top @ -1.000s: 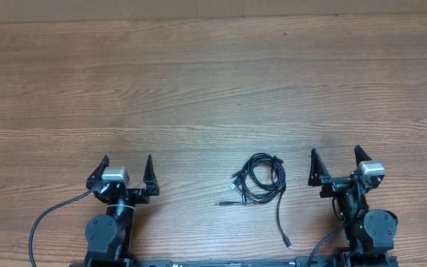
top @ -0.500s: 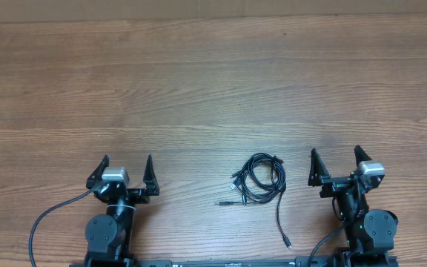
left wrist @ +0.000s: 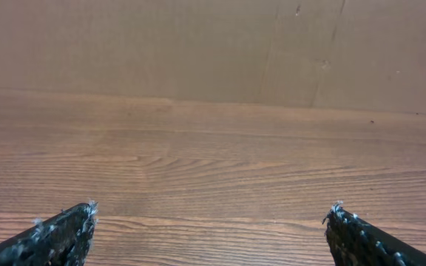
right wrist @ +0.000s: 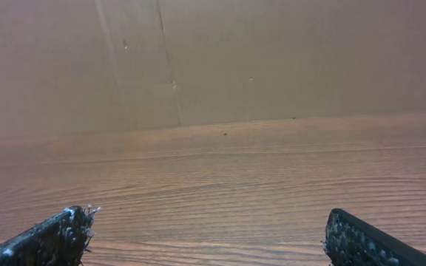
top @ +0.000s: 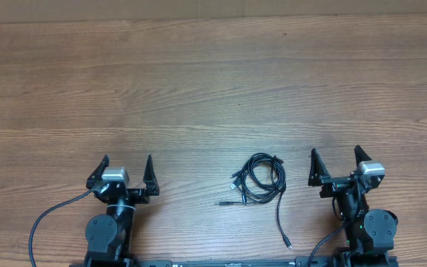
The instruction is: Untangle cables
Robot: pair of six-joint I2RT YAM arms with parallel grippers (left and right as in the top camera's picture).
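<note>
No change over last second. left tool and right tool parked, jaws wide apart, empty. cables lie bundled on worktop between tools, nearer right, untouched. Untangling not begun.

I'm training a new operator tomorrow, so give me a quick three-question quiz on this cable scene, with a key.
1. True or false: the left gripper is holding the cables.
2. Which is nearer the cables? A: left gripper. B: right gripper.
3. Fill in: in the overhead view, the cables lie ____ the two grippers.

Key: 1 false, both grippers are open and empty; 2 B; 3 between.
</note>
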